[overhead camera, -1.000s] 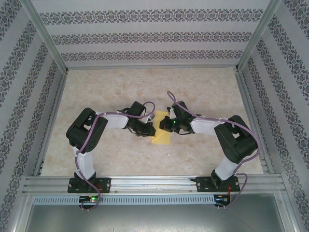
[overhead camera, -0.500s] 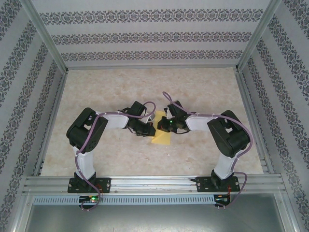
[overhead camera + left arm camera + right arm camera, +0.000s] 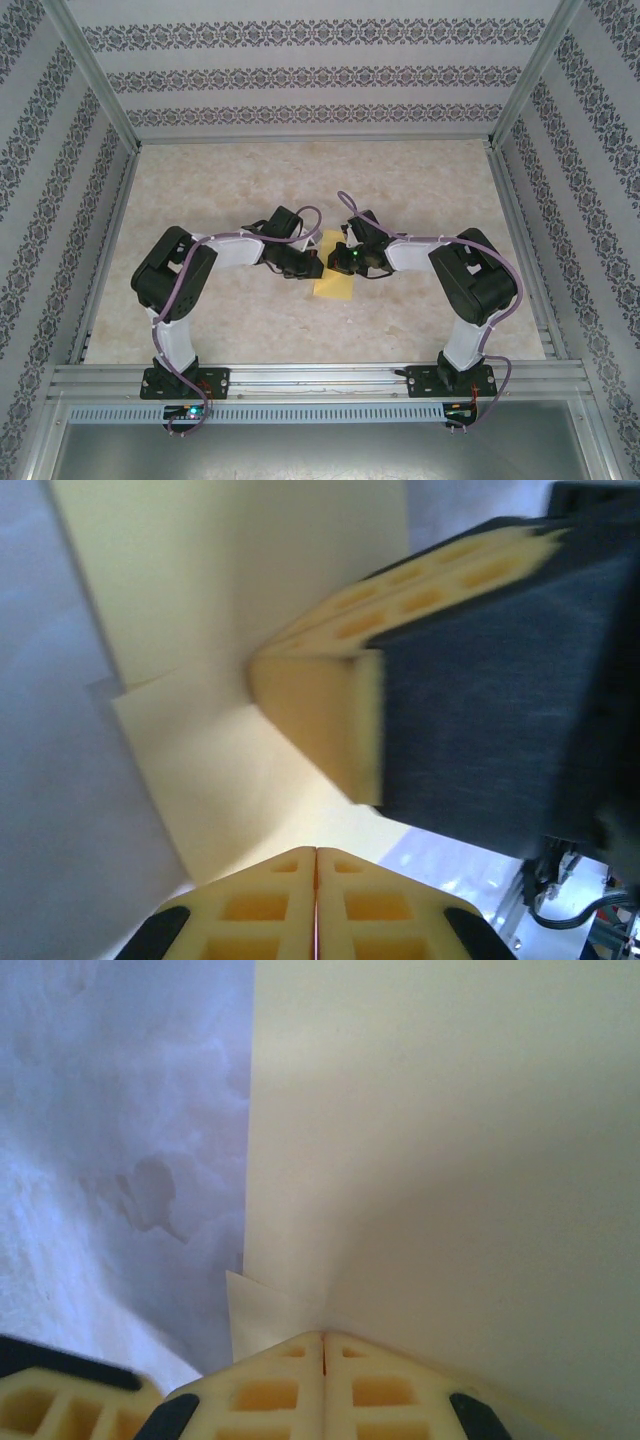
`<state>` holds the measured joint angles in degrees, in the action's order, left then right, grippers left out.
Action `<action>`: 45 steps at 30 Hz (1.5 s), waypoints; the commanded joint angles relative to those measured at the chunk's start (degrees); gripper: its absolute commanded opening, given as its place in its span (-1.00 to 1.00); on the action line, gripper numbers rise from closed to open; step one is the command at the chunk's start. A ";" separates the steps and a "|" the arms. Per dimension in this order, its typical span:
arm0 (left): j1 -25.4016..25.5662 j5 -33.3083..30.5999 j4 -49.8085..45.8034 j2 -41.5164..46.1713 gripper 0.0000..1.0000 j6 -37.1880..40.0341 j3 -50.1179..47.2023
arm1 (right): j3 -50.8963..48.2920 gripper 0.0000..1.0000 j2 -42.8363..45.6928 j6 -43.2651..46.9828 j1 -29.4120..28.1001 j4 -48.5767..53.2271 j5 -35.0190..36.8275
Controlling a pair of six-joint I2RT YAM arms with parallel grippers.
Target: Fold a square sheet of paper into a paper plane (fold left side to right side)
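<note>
1. My left jaws are closed. The two pale-yellow fingertips (image 3: 262, 912) press flat together, with only a thin seam between them. I cannot tell whether any layer of paper is caught in that seam.
2. My right jaws are closed as well. Their fingertips (image 3: 270, 1392) meet along a thin line, and the tips are down at the paper.
3. The sheet of paper (image 3: 335, 286) is pale yellow and lies folded under both sets of tips.
4. In my left wrist view it shows in two layers. One flap runs up toward 11 o'clock, and a lower layer steps out from under it at 9 o'clock.
5. In that same view, both fingers of my right jaws come in from 2 o'clock. Their yellow tips are down on the paper near the middle.
6. In my right wrist view the paper spreads from 12 round to 5 o'clock, with a straight edge running up toward 12. A small corner pokes out just beside my tips at 10 o'clock.
7. The marbled table (image 3: 420, 185) lies bare at 9 to 11 o'clock in the right wrist view.
8. From above, both jaws meet almost tip to tip near the table's centre. The left jaws are at the paper's 9 o'clock edge and the right jaws reach over it from 3 o'clock. The uncovered part of the sheet shows at 6 o'clock of them.
9. My left arm (image 3: 175, 278) bends in from 7 o'clock and my right arm (image 3: 475, 282) from 5 o'clock.
10. Patterned walls (image 3: 320, 75) stand around the table.
</note>
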<state>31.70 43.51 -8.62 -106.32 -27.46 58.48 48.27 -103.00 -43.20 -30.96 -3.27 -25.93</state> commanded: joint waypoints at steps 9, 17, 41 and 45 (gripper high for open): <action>2.81 1.17 -1.11 1.06 -0.84 -0.94 -0.39 | -6.90 -1.00 -0.53 -0.72 0.81 -5.61 0.10; 2.85 -2.82 -2.78 -1.68 -0.84 0.51 0.58 | -7.31 -1.00 -0.52 -0.72 0.81 -6.23 -0.46; 3.10 -4.75 -7.24 4.38 -0.85 4.17 -9.25 | -6.99 -1.00 -1.19 1.54 2.95 -2.90 -0.96; 3.05 -5.69 -8.55 7.26 -0.85 4.36 -10.18 | -6.79 -1.00 -0.75 1.71 2.77 -2.84 -1.21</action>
<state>34.13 39.40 -11.51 -101.32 -24.69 49.50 42.96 -102.21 -43.16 -29.08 -12.03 -30.00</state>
